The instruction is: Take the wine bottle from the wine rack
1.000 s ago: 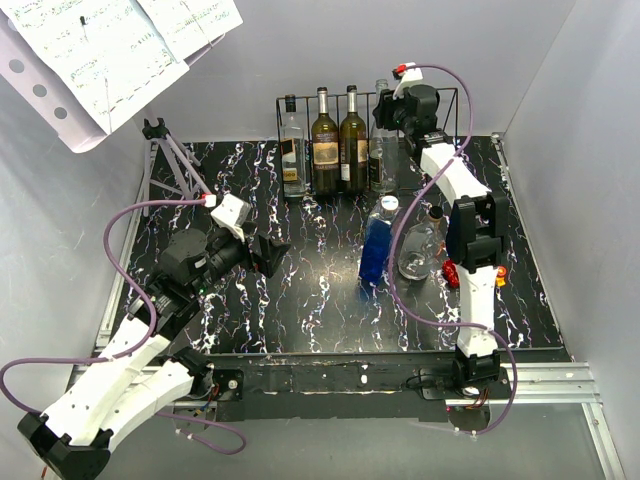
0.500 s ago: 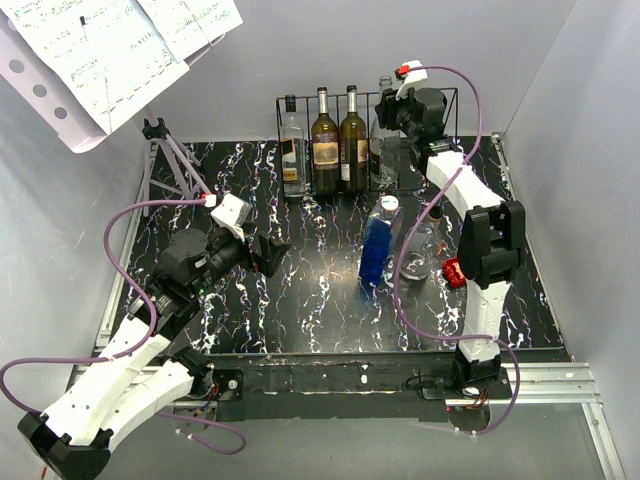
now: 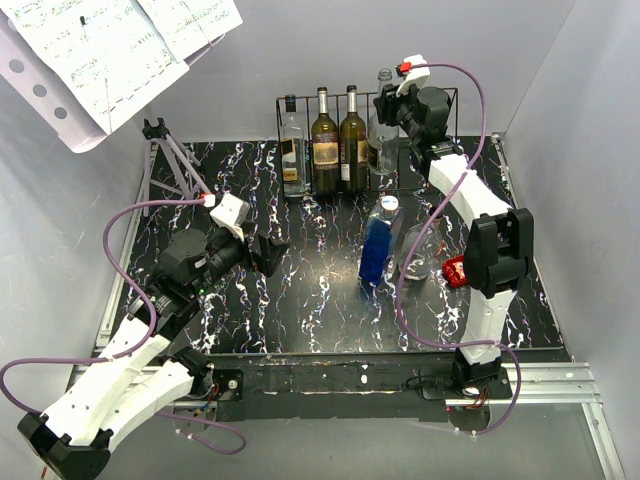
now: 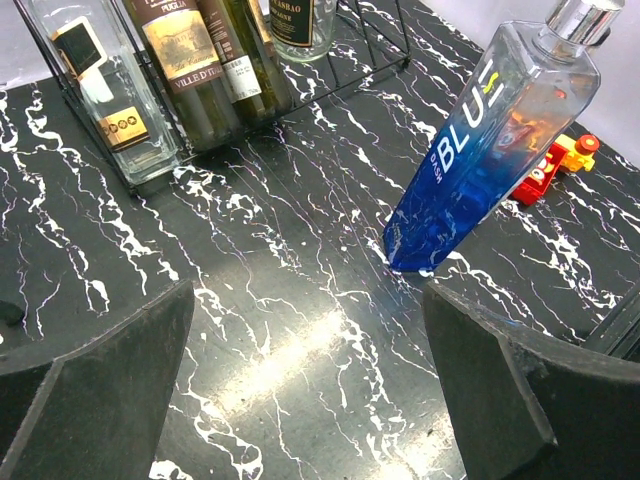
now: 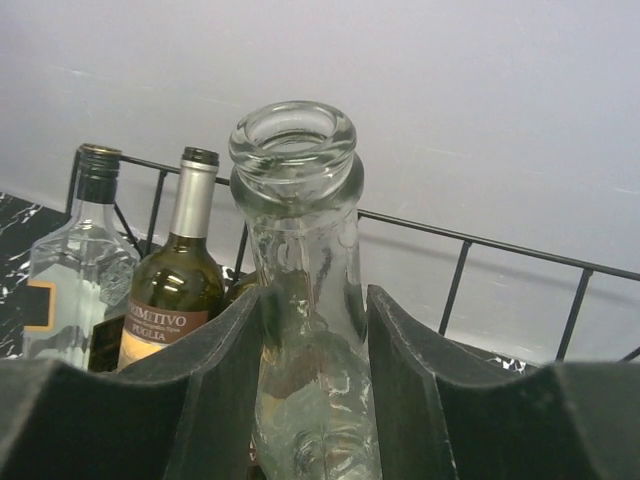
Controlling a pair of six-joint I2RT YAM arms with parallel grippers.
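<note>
Wine rack at table back, wall close behind. Blue bottle upright before rack, another clear bottle close at its right. In rack: dark wine bottles, square clear bottle. Clear wine bottle at their right, neck clamped by right gripper, higher than before. Left gripper gaping, empty.

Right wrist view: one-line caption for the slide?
Right gripper closed on the neck of an uncapped clear bottle, dark wine bottle and wire rack beyond.

Robot lab booth: white walls, aluminium rail.
</note>
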